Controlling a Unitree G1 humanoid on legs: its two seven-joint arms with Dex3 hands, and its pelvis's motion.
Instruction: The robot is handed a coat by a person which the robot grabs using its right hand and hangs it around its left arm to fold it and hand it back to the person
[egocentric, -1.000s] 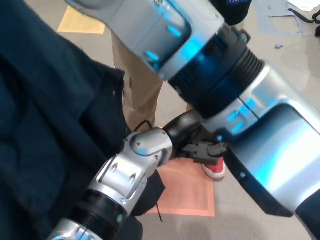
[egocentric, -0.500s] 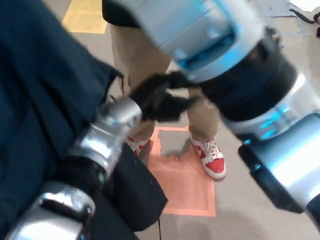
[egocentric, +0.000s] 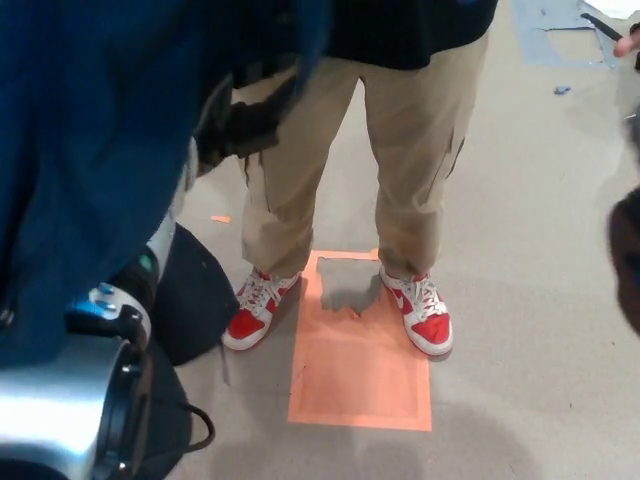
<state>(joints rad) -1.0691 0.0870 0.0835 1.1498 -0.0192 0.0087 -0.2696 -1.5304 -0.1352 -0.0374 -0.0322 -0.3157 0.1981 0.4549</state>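
The dark blue coat (egocentric: 100, 150) hangs over my left arm and fills the left of the head view. My left forearm (egocentric: 60, 420) shows silver at the bottom left, under the cloth. My black left hand (egocentric: 243, 126) pokes out from the coat's edge, in front of the person's thigh, and its grip is hidden by the cloth. A dark, blurred shape at the right edge looks like my right hand (egocentric: 627, 258), away from the coat.
A person in tan trousers (egocentric: 400, 150) and red shoes (egocentric: 425, 320) stands facing me, close by, astride an orange floor mark (egocentric: 360, 380). A black cable (egocentric: 200, 435) lies by my left arm. Grey floor spreads to the right.
My right arm, which crossed the picture, has swung out to the right edge. My left arm has risen with the coat on it, and the person's legs now show whole.
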